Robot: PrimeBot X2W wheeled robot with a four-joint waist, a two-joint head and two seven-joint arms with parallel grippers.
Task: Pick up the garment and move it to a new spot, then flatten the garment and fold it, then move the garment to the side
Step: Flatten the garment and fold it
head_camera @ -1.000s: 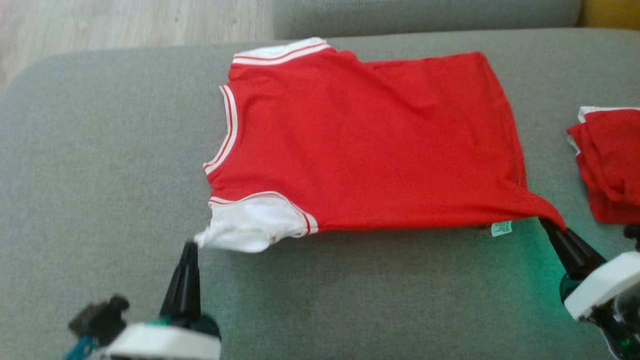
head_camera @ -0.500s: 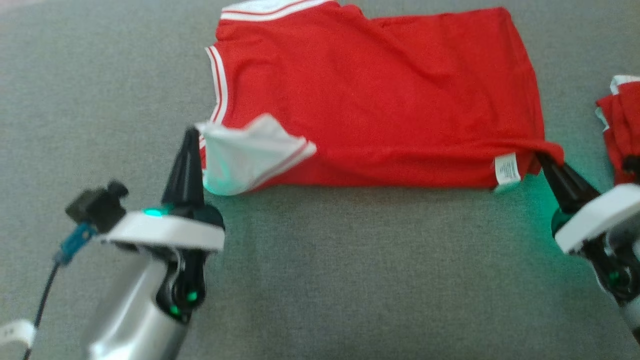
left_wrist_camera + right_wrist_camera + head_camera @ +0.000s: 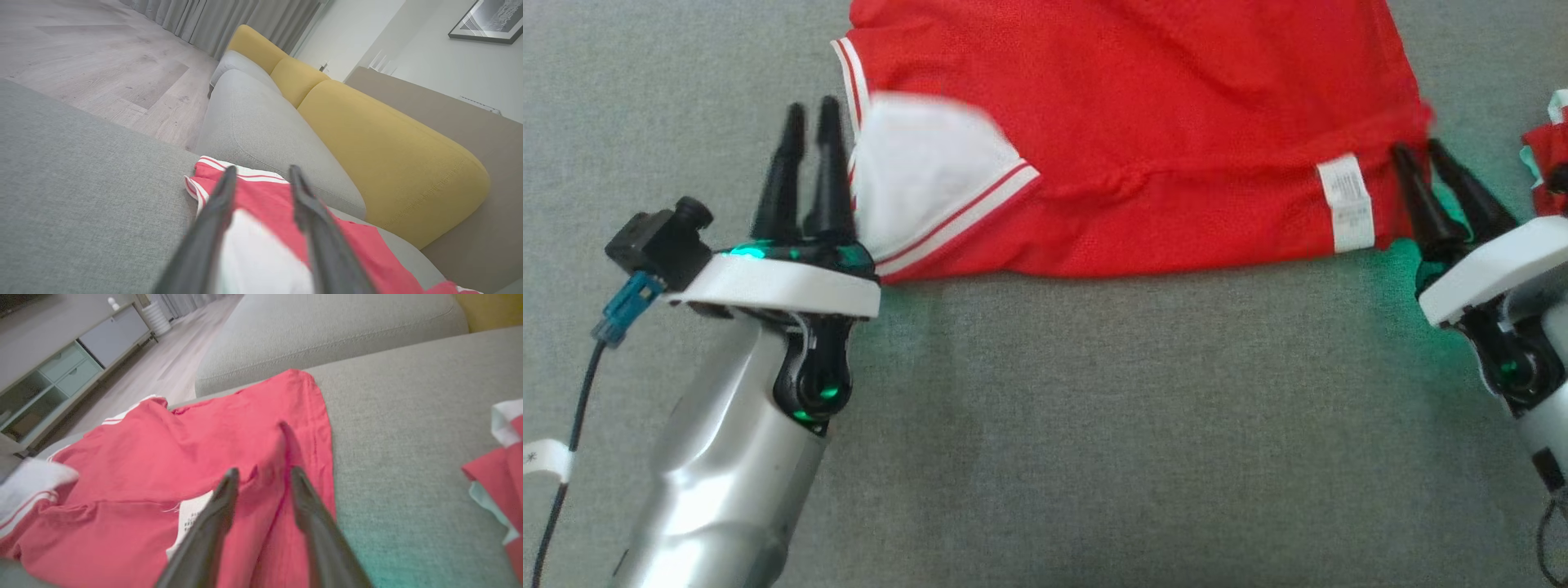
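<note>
- Left end effector point(image 3: 812, 108): clenched on the white sleeve point(image 3: 915, 171) a second ago. Its fingers now stand parted and released, just left of the garment point(image 3: 1143, 98).
- Garment: lies on the grey cushion point(image 3: 1094, 408). Its near edge is newly doubled over the red body, the sleeve is flipped on top, and the care label point(image 3: 1346, 200) is face up.
- Right end effector point(image 3: 1417, 149): it too has let go, its fingers apart at the garment's right hem corner.
- Judgement: first fold laid. Further folding and the move aside remain.
</note>
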